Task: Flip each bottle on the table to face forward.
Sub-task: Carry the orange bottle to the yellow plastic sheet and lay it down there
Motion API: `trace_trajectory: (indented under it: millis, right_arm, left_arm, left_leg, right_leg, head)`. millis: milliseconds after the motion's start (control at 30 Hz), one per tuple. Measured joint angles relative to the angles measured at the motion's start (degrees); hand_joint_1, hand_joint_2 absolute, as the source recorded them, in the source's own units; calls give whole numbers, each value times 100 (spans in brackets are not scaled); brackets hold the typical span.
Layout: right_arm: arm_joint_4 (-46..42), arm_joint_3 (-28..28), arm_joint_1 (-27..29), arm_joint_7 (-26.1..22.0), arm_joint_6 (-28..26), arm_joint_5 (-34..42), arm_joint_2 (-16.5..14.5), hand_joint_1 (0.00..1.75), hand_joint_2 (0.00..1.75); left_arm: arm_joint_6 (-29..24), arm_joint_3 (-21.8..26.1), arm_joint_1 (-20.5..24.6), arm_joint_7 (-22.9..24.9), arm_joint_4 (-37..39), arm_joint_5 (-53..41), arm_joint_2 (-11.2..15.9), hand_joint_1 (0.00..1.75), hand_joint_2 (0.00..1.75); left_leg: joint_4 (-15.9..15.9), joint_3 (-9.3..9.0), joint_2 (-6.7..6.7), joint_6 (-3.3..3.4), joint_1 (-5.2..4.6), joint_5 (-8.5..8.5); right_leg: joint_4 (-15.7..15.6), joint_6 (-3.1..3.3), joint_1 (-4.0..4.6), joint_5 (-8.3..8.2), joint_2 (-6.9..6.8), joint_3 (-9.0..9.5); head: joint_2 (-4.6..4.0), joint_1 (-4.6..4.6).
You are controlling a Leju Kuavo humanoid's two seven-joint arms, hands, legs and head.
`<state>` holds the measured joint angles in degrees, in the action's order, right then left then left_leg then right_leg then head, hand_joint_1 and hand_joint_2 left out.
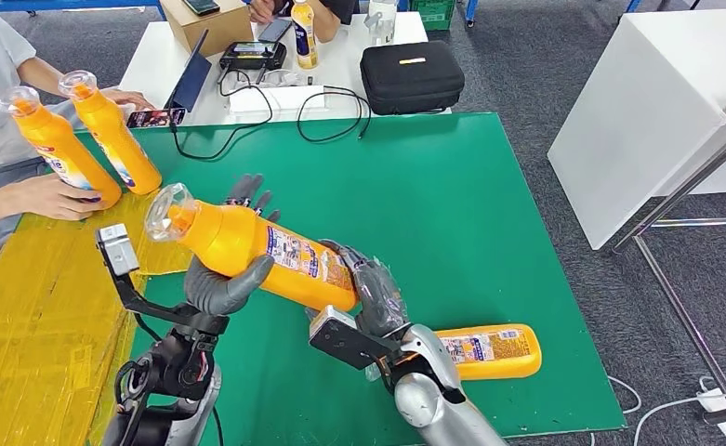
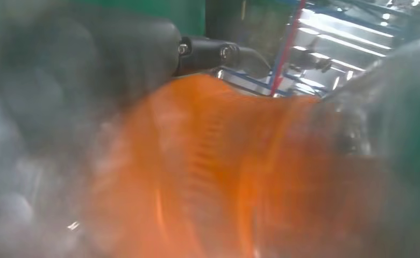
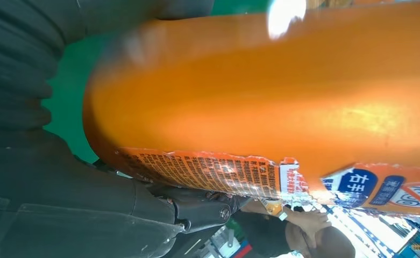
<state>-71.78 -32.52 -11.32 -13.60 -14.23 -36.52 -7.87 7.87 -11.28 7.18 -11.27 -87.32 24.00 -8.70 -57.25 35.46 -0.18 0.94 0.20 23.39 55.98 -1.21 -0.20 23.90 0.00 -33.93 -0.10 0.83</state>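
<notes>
Green matting covers the desk (image 1: 489, 186), with a yellow strip along its 9 o'clock side and a white table of cables and a black case (image 1: 412, 76) up at 12.

Starting at 10 o'clock, a person's hand (image 1: 57, 198) rests on one of two bottles (image 1: 61, 149) stood on the yellow strip, caps up. I count those as dealt with, though I can't tell from my seat which way their labels face.

Moving toward the middle, my left hand (image 1: 224, 279) wraps under the neck end of the held bottle (image 1: 266, 249), thumb below and fingers stretched out open behind it. The left wrist view is a blur of orange and grey, so I can say nothing finer about that grip. This bottle is lifted off the mat, tilted, cap toward 10 o'clock and base toward 4, label showing up at me.

Just past it, my right hand (image 1: 373, 293) closes around the base end, and the right wrist view shows the torn label edge against the palm. So both hands hold the one bottle, and I judge it mid-turn, not yet set down.

Down at 5 o'clock the last bottle (image 1: 489, 351) lies flat on the mat, partly behind my right forearm. It looks untouched.
</notes>
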Motion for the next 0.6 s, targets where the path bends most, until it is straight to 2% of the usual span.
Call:
trace_trajectory:
  millis: [33, 67, 167, 200, 600]
  right_arm:
    - [0, -1, 0, -1, 0, 0, 0, 175, 175]
    - [0, -1, 0, -1, 1, 0, 1, 175, 175]
    - [0, -3, -3, 0, 7, 1, -1, 175, 175]
    - [1, -5, -7, 0, 9, 2, -1, 175, 175]
    - [17, -35, -65, 1, 25, 19, -5, 175, 175]
  left_arm:
    - [0, -13, -1, 2, 18, -2, 4, 0, 175]
    - [0, -21, 0, 2, 32, -3, 7, 22, 175]
    - [-10, -28, -2, -27, 54, 8, 7, 153, 175]
    - [-26, -28, -3, -53, 55, 15, 6, 175, 175]
    - [-204, -20, -29, -254, 32, 91, -33, 175, 175]
  left_leg:
    - [0, 0, 0, 0, 0, 0]
    - [0, 0, 0, 0, 0, 0]
    - [0, 0, 0, 0, 0, 0]
    - [0, 0, 0, 0, 0, 0]
    - [0, 1, -1, 0, 0, 0]
  right_leg:
    - [0, 0, 0, 0, 0, 0]
    - [0, 0, 0, 0, 0, 0]
    - [0, 0, 0, 0, 0, 1]
    - [0, 0, 0, 0, 0, 1]
    - [0, 0, 0, 0, 0, 1]
  head:
    - [0, 0]
    - [1, -1]
    - [1, -1]
    - [1, 0]
    - [1, -1]
